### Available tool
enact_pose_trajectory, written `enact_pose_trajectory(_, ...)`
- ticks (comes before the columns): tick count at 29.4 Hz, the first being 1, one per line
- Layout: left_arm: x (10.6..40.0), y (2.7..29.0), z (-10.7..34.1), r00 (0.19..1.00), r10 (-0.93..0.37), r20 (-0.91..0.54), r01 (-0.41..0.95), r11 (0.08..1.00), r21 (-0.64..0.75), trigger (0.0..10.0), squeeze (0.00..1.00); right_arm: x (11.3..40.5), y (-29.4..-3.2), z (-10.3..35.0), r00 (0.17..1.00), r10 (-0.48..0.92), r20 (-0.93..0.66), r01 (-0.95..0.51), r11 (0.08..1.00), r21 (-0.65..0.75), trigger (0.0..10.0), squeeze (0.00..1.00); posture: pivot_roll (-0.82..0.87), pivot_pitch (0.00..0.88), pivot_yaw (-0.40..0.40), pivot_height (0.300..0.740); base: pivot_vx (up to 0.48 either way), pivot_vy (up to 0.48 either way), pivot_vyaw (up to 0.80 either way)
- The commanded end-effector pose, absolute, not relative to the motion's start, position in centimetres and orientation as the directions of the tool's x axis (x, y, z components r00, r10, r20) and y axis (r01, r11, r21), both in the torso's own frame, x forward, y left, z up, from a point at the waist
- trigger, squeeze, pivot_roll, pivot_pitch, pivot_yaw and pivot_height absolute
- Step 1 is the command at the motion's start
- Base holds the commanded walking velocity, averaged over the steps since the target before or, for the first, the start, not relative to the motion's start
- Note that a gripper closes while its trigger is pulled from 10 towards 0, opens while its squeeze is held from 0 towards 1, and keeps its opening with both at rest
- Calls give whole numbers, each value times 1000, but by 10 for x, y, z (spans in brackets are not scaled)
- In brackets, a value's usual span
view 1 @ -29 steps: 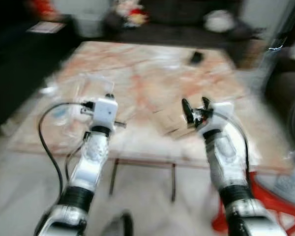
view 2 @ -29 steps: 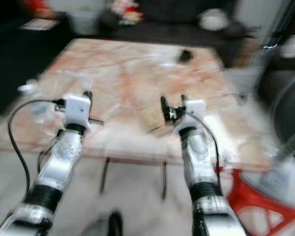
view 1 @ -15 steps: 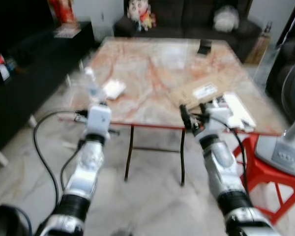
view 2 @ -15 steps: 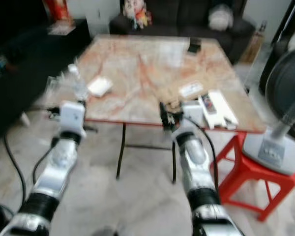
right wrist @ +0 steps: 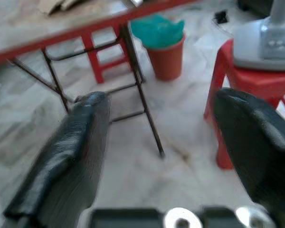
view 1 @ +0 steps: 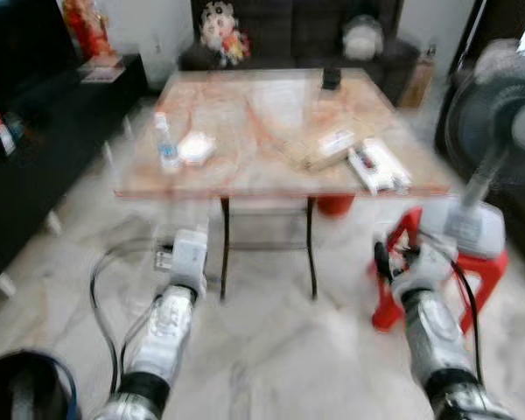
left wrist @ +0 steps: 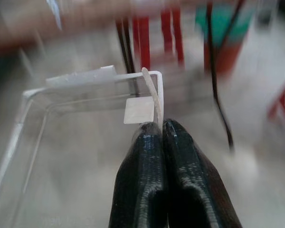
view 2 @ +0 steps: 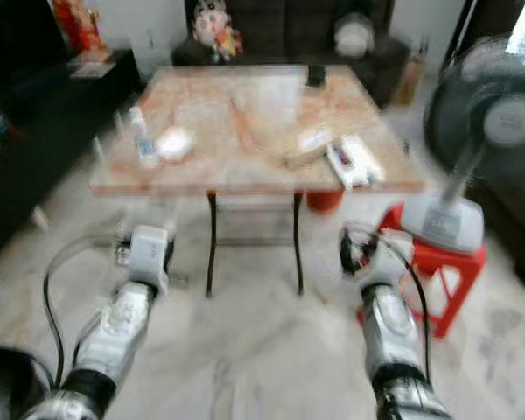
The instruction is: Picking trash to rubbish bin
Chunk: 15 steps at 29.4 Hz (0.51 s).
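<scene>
The left gripper (left wrist: 162,124), pinched shut on a clear plastic box (left wrist: 85,90) at frame centre, is carrying it; next, walk to the black bin on the floor at the left, right gripper (right wrist: 161,142) wide apart.

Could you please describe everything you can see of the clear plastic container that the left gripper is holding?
The clear plastic container looks like a thin, see-through box with whitish edges and a small white label near one corner. The left gripper is shut on its rim at that corner, both black fingers pressed together around the thin wall. It hangs above the pale marble floor, in front of the table's legs, and looks empty, though blur hides detail.
</scene>
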<state>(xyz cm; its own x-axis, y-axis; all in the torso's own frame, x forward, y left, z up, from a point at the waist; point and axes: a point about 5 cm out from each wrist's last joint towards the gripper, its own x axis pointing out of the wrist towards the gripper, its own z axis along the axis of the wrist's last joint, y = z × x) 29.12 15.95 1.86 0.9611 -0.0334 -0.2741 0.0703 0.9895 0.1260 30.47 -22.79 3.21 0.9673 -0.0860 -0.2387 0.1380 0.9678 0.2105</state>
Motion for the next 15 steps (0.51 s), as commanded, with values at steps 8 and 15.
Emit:
enact_pose_trajectory(8,222,175,-58,765,29,-644,44,994,97,10000,0,240,-246,-32,810,-165,-564,260,961,92,10000,0,-13,0,-24,740,0,0,284)
enact_pose_trajectory(15,183,183,-82,639,80,-765,-33,996,77,10000,0,219,-244,-48,755,-155,-637,269,959,85,10000,0,-6,0,-27,740,0,0,619)
